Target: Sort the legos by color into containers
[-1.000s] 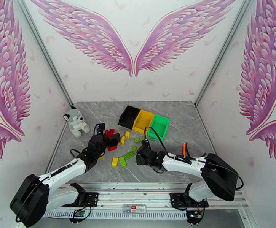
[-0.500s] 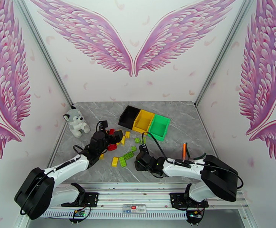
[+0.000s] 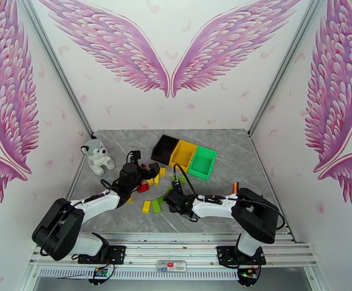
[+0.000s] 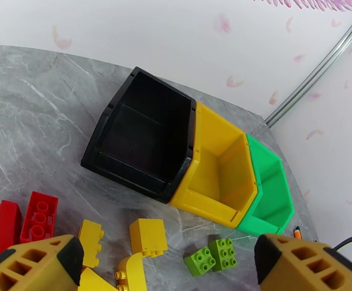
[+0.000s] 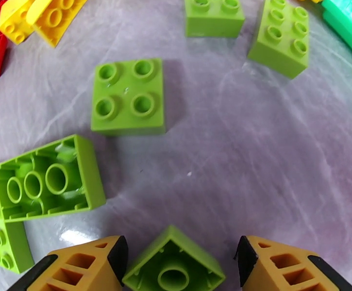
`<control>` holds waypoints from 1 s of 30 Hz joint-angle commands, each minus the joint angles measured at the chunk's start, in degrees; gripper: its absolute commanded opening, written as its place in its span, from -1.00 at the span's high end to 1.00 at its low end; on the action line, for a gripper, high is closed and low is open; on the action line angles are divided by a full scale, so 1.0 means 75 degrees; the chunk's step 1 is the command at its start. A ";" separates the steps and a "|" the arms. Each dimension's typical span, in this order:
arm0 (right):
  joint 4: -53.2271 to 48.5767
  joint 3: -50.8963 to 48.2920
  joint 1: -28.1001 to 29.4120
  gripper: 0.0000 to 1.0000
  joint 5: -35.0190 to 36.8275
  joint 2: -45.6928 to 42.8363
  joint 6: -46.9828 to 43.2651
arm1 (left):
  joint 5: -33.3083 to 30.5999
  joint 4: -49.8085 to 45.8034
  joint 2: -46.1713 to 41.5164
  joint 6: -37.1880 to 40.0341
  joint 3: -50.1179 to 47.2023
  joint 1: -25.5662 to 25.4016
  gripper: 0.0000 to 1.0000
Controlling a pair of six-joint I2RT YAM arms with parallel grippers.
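Plush toy animal [image 3: 97,158]: grey-white, upright at the far left of the marble table [image 3: 234,151], well apart from the bricks.

Left gripper [image 4: 168,260]: jaws spread wide, nothing held. It hangs above the left part of the brick scatter, with one yellow fingertip [image 4: 40,265] at each lower corner of its wrist view.

Red legos [image 4: 39,217]: two side by side on the table, one hollow side up and the other on its side, just beyond the left fingertip.

Yellow legos [image 4: 148,235]: several loose on the table between the spread fingertips, near the red pair.

Light green legos [image 5: 128,95]: scattered on the table ahead of the right gripper. One is a square four-stud piece with studs up. Beside it, to its left in the right wrist view, a longer piece [image 5: 47,180] lies hollow side up. Two more [image 4: 223,253] lie together just in front of the yellow bin.

Right gripper [image 5: 179,246]: low over the table, jaws apart and set either side of the overturned green lego [image 5: 173,267], which rests on the table hollow side up. A narrow gap shows at the right finger; whether the left finger touches it cannot be told.

Black bin [image 4: 142,137], yellow bin [image 4: 219,175], green bin [image 4: 273,190]: joined in a row in that order, open tops up, at the far middle of the table. All the bricks seen lie on the near side of them.

Pliers [image 3: 234,188]: orange-handled, on the table right of the bricks, beside the right arm.
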 commanded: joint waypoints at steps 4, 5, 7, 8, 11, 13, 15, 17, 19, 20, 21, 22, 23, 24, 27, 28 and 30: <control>-0.0469 0.0198 -0.0040 -0.25 0.0506 0.0173 0.0285 | 0.0417 0.0384 0.0327 -0.0203 0.0381 0.0079 -0.97; -0.0504 0.0169 -0.0033 -0.24 0.0539 0.0143 0.0331 | 0.0454 0.0396 0.0362 -0.0214 0.0413 0.0082 -0.97; -0.0522 0.0079 -0.0039 -0.24 0.0557 0.0050 0.0376 | 0.0490 0.0420 0.0387 -0.0220 0.0436 0.0073 -0.98; -0.0526 0.0014 -0.0039 -0.26 0.0575 -0.0030 0.0413 | 0.0487 0.0420 0.0387 -0.0224 0.0439 0.0089 -0.97; -0.0511 -0.0191 -0.0062 -0.36 0.0625 -0.0239 0.0423 | 0.0530 0.0420 0.0420 -0.0220 0.0463 0.0085 -0.97; -0.0483 -0.0309 -0.0124 -0.42 0.0628 -0.0360 0.0417 | 0.0561 0.0421 0.0443 -0.0226 0.0468 0.0084 -0.97; -0.0433 -0.0414 -0.0222 -0.45 0.0562 -0.0435 0.0408 | 0.0584 0.0421 0.0451 -0.0226 0.0485 0.0068 -0.98; -0.0288 -0.0560 -0.0348 -0.45 0.0423 -0.0490 0.0382 | 0.0587 0.0421 0.0458 -0.0213 0.0494 0.0055 -0.98; -0.0153 -0.0712 -0.0477 -0.41 0.0293 -0.0537 0.0382 | 0.0587 0.0410 0.0458 -0.0195 0.0499 0.0034 -0.98; -0.0065 -0.0800 -0.0552 -0.37 0.0205 -0.0572 0.0394 | 0.0586 0.0395 0.0449 -0.0183 0.0515 0.0015 -0.98; 0.0013 -0.0886 -0.0605 -0.33 0.0138 -0.0603 0.0396 | 0.0576 0.0360 0.0458 -0.0151 0.0537 -0.0006 -0.98; 0.0096 -0.0992 -0.0649 -0.29 0.0064 -0.0659 0.0407 | 0.0552 0.0293 0.0472 -0.0120 0.0594 -0.0034 -0.97; 0.0180 -0.1070 -0.0687 -0.26 0.0018 -0.0720 0.0407 | 0.0521 0.0199 0.0493 -0.0065 0.0640 -0.0075 -0.97; 0.0220 -0.1119 -0.0709 -0.23 0.0002 -0.0750 0.0419 | 0.0489 0.0117 0.0501 0.0004 0.0692 -0.0117 -0.97; 0.0238 -0.1202 -0.0742 -0.14 -0.0011 -0.0866 0.0462 | 0.0221 -0.0228 0.0495 0.0247 0.0872 -0.0305 -0.98; 0.0238 -0.1234 -0.0742 -0.10 -0.0010 -0.0900 0.0475 | 0.0109 -0.0391 0.0479 0.0345 0.0939 -0.0378 -0.97; 0.0241 -0.1276 -0.0735 -0.03 -0.0008 -0.0993 0.0499 | -0.0133 -0.0710 0.0415 0.0595 0.1077 -0.0491 -0.97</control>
